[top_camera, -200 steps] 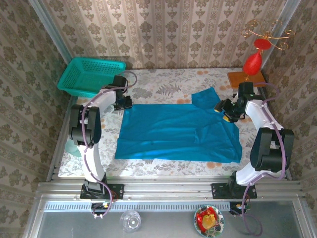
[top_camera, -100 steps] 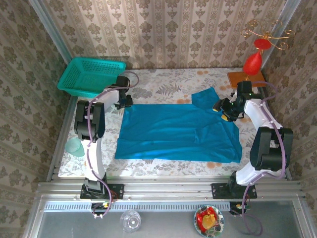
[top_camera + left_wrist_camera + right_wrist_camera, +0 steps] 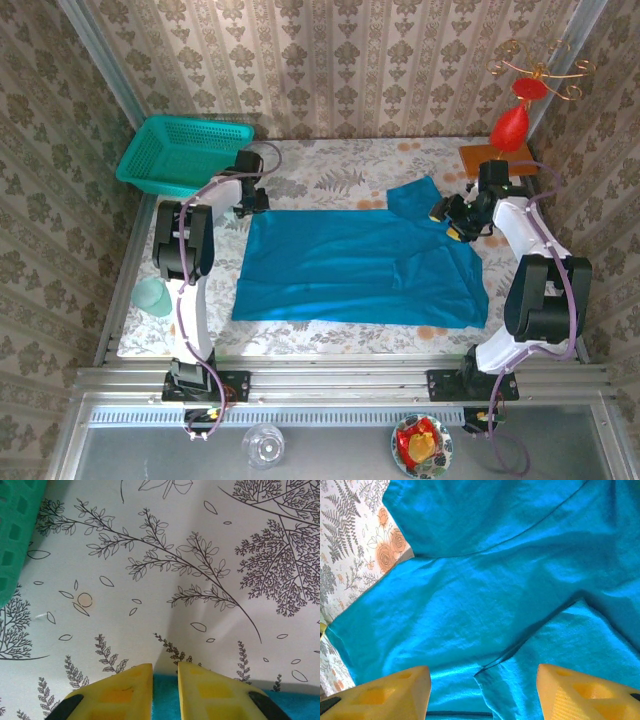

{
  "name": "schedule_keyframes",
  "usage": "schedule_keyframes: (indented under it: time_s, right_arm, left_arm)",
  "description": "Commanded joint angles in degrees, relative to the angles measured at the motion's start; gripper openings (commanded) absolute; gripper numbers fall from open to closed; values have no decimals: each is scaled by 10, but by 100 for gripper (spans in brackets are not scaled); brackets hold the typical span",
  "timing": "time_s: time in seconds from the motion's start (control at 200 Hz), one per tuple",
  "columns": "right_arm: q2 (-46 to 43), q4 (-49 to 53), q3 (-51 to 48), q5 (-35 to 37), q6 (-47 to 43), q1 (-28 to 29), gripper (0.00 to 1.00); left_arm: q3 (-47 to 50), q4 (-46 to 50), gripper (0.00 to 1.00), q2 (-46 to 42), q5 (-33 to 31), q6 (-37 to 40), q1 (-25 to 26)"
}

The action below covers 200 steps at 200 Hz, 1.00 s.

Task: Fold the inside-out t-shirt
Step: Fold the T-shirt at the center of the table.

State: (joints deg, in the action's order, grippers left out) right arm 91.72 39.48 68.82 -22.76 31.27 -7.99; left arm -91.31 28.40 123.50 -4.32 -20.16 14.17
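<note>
Blue shirt [image 3: 360,265] lies spread flat on the table [image 3: 330,170]. The left tool [image 3: 164,674] is nearly closed, with the far-left corner's edge in its gap; I cannot tell whether it truly grips. The right tool [image 3: 482,677] gapes, released, over the far-right shoulder. Both corners should be pinched evenly before lifting. The basket [image 3: 180,155] crowds the left tool, and an ornament [image 3: 515,120] stands behind the right.

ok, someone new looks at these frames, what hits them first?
The bright blue t-shirt spread flat across the middle of the floral table. Next, the teal basket at the far left corner and the red ornament at the far right. The left pincer sits at the shirt's far left corner, the right pincer open above its far right part.
</note>
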Motion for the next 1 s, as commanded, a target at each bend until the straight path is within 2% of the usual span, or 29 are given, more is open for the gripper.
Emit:
schedule_keyframes:
  time_s: [0.0,0.095,0.225,0.38,0.68,0.79,0.995]
  right_arm:
    - [12,12,18,-5,0,3,59]
    - [13,11,22,-5,1,4,59]
    - [14,13,26,-5,1,6,59]
    - [15,13,27,-4,0,7,59]
    - [14,10,26,-3,3,9,59]
    - [15,10,27,-3,3,9,59]
    - [16,10,32,-1,5,10,59]
  left_arm:
    - [7,30,18,6,15,11,2]
    - [14,28,13,0,13,11,2]
    - [15,33,12,-5,7,14,0]
    - [6,55,25,-8,-10,16,1]
    - [4,70,25,5,22,15,1]
    - [7,77,21,11,30,13,5]
    - [16,71,7,8,23,12,7]
